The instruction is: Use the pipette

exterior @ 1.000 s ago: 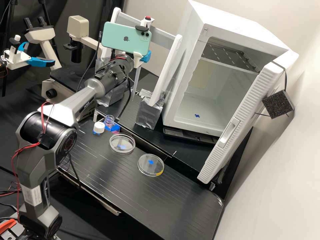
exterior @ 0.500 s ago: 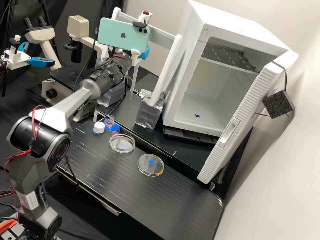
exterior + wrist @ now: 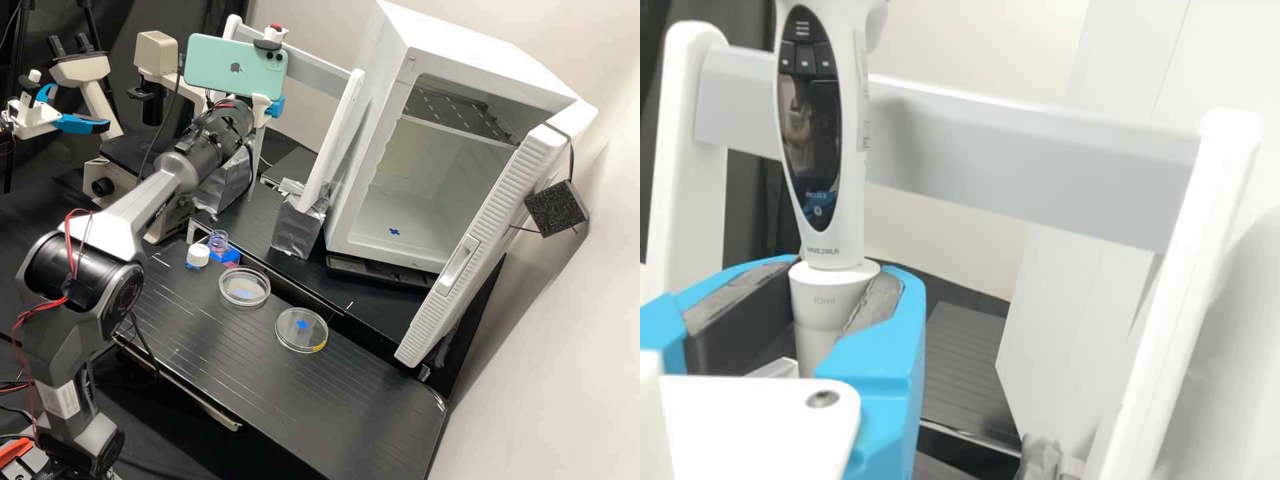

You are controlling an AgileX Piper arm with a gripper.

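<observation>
From the wrist, the gripper (image 3: pixel 830 300) has its blue fingers (image 3: pixel 890 350) clamped around the pipette (image 3: pixel 815 140) just under its handle, which stands roughly upright. Beyond it runs the grey crossbar (image 3: pixel 1020 170) of a white-posted rack; whether the pipette touches that bar I cannot tell.

In the high view, the pipette is up in the air in the upper middle of the frame, its slender shaft pointing down beside the rack. Lower, left of centre on the bench (image 3: pixel 267 380), the bottle (image 3: pixel 219 241) has no cap on, and a white cap (image 3: pixel 198 254) sits just beside it. Two clear dishes (image 3: pixel 244 287) lie near the middle.

Grasping is done and the bottle is uncapped. Hanging the pipette back on the rack and letting go of it seem left, though whether the pipette still carries any liquid is impossible to tell.
</observation>
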